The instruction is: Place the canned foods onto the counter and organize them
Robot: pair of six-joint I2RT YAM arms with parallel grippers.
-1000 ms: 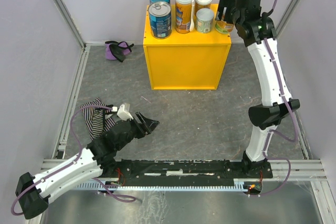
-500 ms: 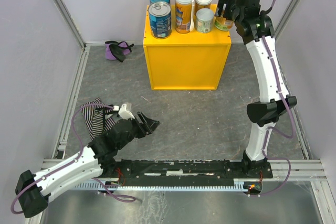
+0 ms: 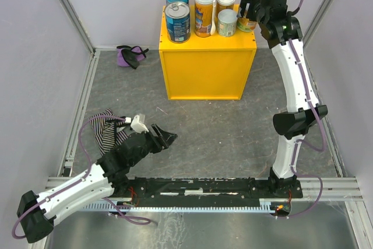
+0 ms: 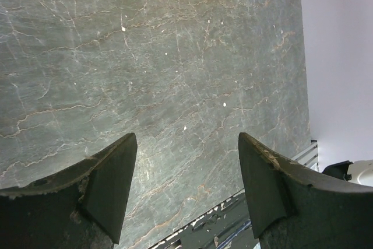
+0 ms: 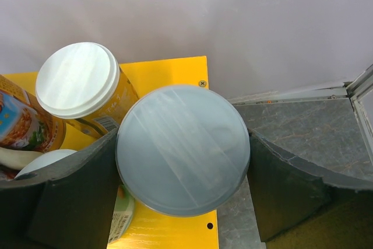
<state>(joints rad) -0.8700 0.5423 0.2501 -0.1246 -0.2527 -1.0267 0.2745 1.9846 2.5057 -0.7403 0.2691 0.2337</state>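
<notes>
Over the counter (image 3: 207, 74), we see the right gripper (image 3: 248, 19) clamping a pale-lidded can (image 5: 182, 147) so near the edge and its white-lidded neighbour (image 5: 77, 80) that either could topple.

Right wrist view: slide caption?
Right tool gripping a pale-lidded can at the edge of the yellow counter, beside a white-lidded orange can.

blue cans (image 3: 178, 21): 2 | tall orange cans (image 3: 204, 13): 2 | short cans (image 3: 227, 23): 3, likely, one half hidden | yellow box (image 3: 207, 71): 1 | purple cloth bundle (image 3: 129, 55): 1 | striped cloth (image 3: 105, 132): 1 | robot arms (image 3: 297, 80): 2
</notes>
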